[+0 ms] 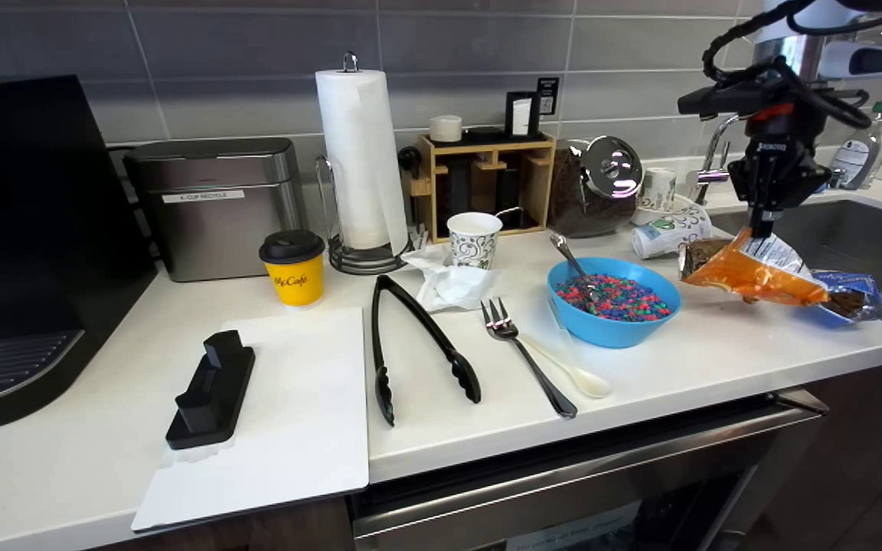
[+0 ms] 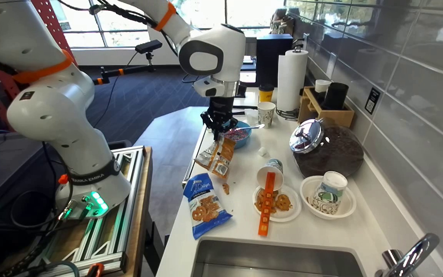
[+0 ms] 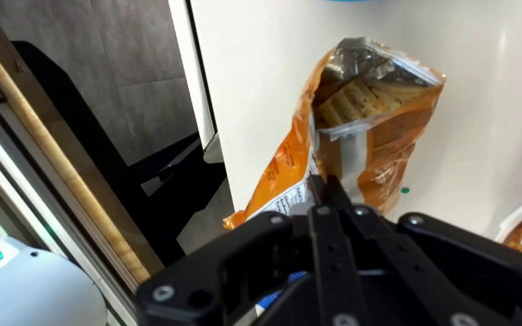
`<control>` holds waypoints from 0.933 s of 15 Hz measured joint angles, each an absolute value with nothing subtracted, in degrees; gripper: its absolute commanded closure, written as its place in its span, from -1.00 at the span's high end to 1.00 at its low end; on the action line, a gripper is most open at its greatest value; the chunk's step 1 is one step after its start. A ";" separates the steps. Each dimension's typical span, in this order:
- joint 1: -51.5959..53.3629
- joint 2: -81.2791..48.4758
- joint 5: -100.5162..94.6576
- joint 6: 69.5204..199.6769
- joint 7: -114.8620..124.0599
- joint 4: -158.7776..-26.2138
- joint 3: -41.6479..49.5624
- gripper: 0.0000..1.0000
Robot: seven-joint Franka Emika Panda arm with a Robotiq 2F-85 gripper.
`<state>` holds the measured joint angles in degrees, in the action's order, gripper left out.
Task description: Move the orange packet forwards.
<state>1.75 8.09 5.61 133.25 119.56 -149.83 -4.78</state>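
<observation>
The orange packet [image 1: 755,274] hangs tilted from my gripper [image 1: 761,228] at the sink end of the counter, beside the blue bowl. It also shows in an exterior view [image 2: 224,153], where my gripper [image 2: 217,134] pinches its upper edge and the packet appears lifted off the counter. In the wrist view, the packet [image 3: 385,156] has its torn mouth open, with pale ridged snack pieces inside. My gripper [image 3: 326,183] has its fingertips closed together on a fold of the packet's side. The packet's underside is hidden.
The blue bowl [image 1: 613,330] of coloured beads holds a spoon. A blue packet [image 2: 208,204] lies near the sink [image 2: 275,256]. A tipped paper cup [image 2: 271,173], an orange strip [image 2: 266,204] and a snack plate [image 2: 294,215] are nearby. Black tongs [image 1: 418,306] and a fork [image 1: 525,352] lie beyond the bowl.
</observation>
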 measured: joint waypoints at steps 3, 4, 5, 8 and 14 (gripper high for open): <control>1.85 6.28 4.70 141.13 121.78 -153.48 -6.27 -0.46; 1.90 5.57 4.64 143.10 122.35 -154.34 -6.53 -0.32; 1.91 4.93 4.64 144.64 122.69 -154.89 -6.66 -0.19; 1.72 4.40 4.29 145.42 122.64 -153.83 -6.14 0.25; -2.29 7.18 -2.18 125.47 119.32 -141.59 -1.43 1.00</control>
<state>-2.29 7.18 -2.18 125.47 119.32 -141.59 -1.43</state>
